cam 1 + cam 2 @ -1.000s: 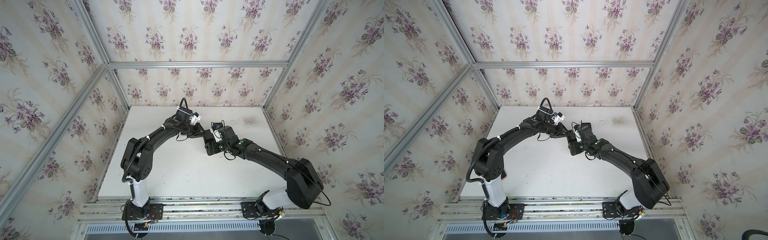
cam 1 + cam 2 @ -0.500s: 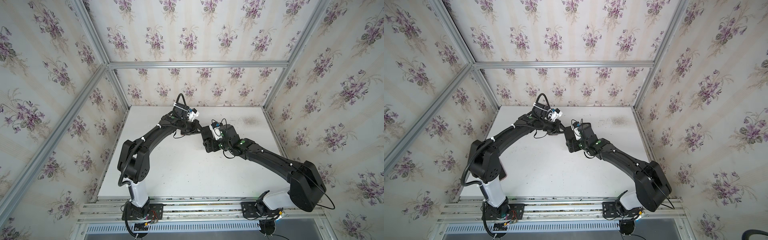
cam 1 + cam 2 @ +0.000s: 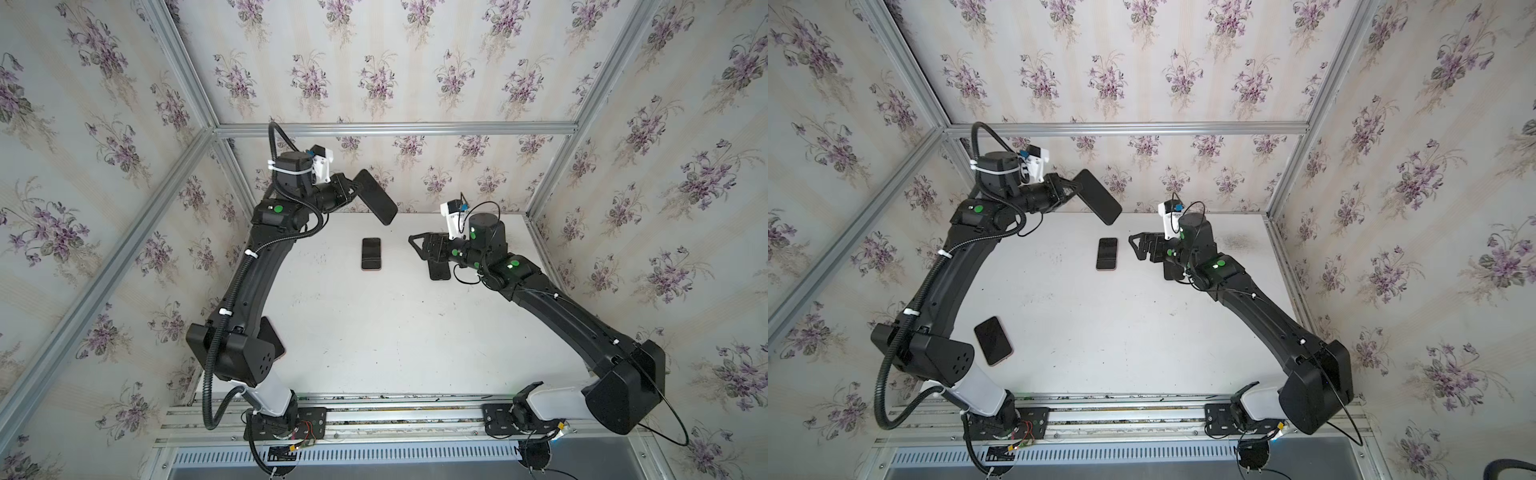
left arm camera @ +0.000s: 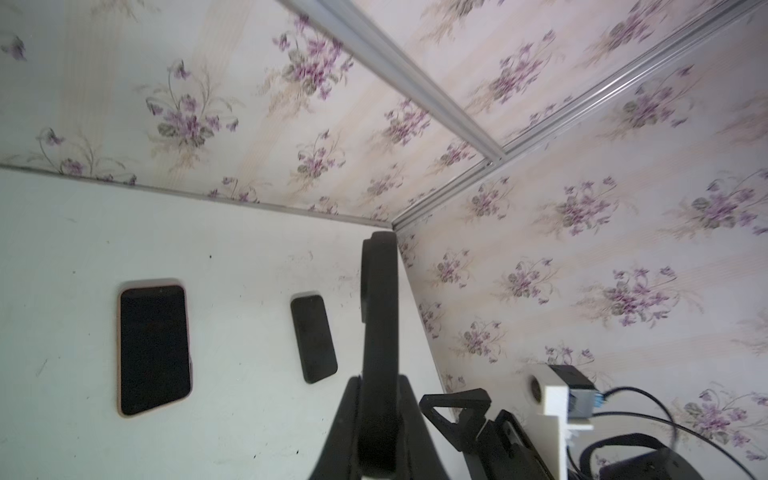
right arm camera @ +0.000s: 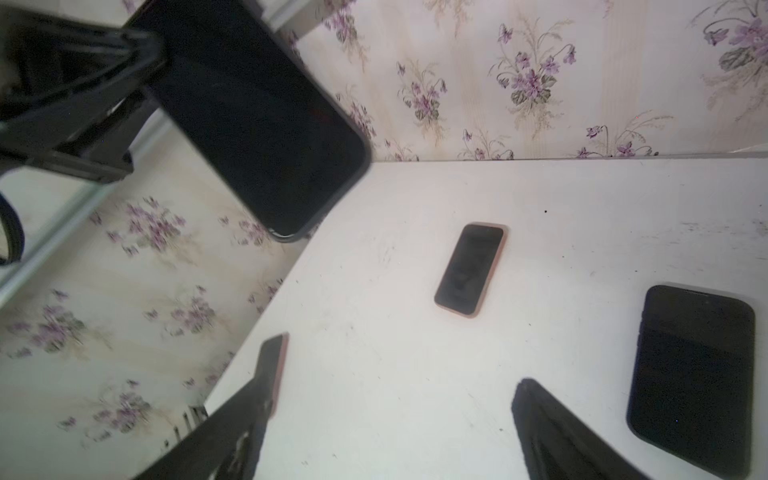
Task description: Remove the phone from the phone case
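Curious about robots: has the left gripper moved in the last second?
Yes. The left gripper, clamping a black slab, went from above mid-table up and back, toward the back wall.

Left hand [image 4: 376, 388] is clamped tight on a thin black slab [image 4: 379, 307]. It's edge-on from here, so no idea if that's the phone or the case. On the white table [image 4: 232, 415] a pink-rimmed phone [image 4: 153, 349] lies screen up, with a flat black rectangle [image 4: 313, 338] lying apart from it. The right hand [image 4: 473, 419] pokes in by the flowery wall [image 4: 582, 270].
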`<state>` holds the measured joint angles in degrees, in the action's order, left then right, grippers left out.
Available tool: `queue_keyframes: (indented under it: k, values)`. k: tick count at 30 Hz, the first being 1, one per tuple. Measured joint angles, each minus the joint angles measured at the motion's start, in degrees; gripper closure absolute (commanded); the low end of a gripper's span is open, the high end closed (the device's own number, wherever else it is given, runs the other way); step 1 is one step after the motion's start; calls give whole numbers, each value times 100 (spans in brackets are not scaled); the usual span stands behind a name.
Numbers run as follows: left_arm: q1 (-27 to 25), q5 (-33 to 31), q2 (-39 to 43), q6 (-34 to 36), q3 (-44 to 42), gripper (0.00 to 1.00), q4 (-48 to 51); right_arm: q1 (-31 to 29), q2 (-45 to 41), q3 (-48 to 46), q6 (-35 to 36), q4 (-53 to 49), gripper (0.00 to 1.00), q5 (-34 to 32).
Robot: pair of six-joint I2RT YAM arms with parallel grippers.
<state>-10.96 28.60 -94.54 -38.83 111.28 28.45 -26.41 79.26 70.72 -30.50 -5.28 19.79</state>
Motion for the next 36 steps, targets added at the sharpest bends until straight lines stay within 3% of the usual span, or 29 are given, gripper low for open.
queue_keyframes:
  k: [5, 16, 25, 36]
  values:
    - [260, -31, 131, -704, 175, 100, -374, 44, 319, 308, -828, 874, 11, 861]
    - [417, 157, 824, -2315, -1517, 100, -1884, 55, 1008, 433, -2870, 3121, 23, 1550]
    - [413, 267, 1047, -3226, -2470, 100, -3217, -31, 1231, 463, -3530, 3840, 32, 1709]
    - [315, 402, 1097, -3425, -2673, 100, -3709, -63, 1519, 581, -4063, 4426, 45, 1762]
